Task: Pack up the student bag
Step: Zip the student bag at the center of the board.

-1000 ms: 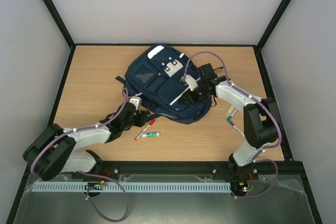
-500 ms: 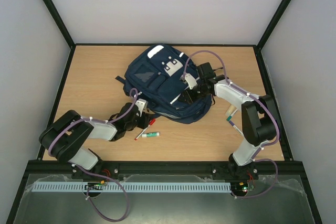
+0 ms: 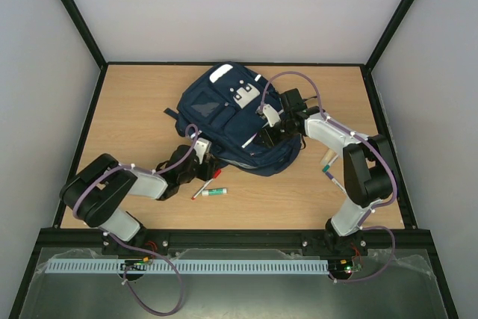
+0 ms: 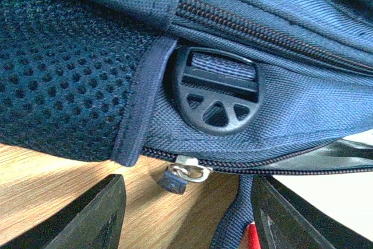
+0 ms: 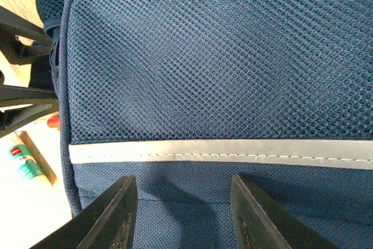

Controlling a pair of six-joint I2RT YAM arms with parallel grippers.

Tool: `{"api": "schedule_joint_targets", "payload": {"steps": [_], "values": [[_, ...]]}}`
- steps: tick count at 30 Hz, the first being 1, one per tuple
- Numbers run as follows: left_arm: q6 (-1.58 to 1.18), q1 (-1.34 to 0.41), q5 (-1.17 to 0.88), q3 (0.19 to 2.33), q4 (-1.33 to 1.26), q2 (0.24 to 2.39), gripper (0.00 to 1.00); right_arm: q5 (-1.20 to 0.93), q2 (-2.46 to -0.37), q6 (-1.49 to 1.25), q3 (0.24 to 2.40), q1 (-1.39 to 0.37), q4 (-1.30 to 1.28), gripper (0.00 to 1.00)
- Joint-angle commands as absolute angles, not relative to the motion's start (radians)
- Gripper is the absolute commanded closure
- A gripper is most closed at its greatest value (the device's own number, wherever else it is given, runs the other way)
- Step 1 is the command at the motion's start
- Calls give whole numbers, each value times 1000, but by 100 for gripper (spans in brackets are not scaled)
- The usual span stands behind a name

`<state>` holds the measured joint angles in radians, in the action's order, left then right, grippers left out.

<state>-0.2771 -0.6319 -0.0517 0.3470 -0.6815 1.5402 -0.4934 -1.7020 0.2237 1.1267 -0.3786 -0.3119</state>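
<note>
While one student bag [image 3: 224, 110] lies flat, left jaws gape — right jaws' grip unclear.

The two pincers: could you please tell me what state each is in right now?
Left pincer: open, empty, a zipper pull of the student bag just ahead of it.
Right pincer: parted against the bag's fabric; whether it grips cannot be told.

Navy student bag [image 3: 224, 119] lying flat, front up.

Bright even overhead light, soft shadows, wrist close-ups slightly soft
</note>
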Motion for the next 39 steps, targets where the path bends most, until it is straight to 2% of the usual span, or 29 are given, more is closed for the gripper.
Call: {"api": "schedule_joint_targets", "payload": {"steps": [1, 6, 11, 19, 28, 39], "values": [[-255, -608, -91, 368, -749, 1565, 39, -395, -1778, 231, 1102, -374, -320, 54], [-257, -593, -209, 359, -788, 1570, 47, -397, -1783, 233, 1104, -375, -324, 54], [-270, -590, -230, 336, -793, 1540, 58, -400, -1786, 235, 1105, -374, -327, 55], [-296, -588, -213, 315, -775, 1513, 63, -401, -1791, 236, 1107, -374, -331, 55], [-303, -587, -174, 334, -759, 1558, 75, -400, -1794, 238, 1109, -374, -332, 55], [-313, -587, -95, 340, -736, 1575, 84, -402, -1802, 238, 1110, -375, -337, 55]]}}
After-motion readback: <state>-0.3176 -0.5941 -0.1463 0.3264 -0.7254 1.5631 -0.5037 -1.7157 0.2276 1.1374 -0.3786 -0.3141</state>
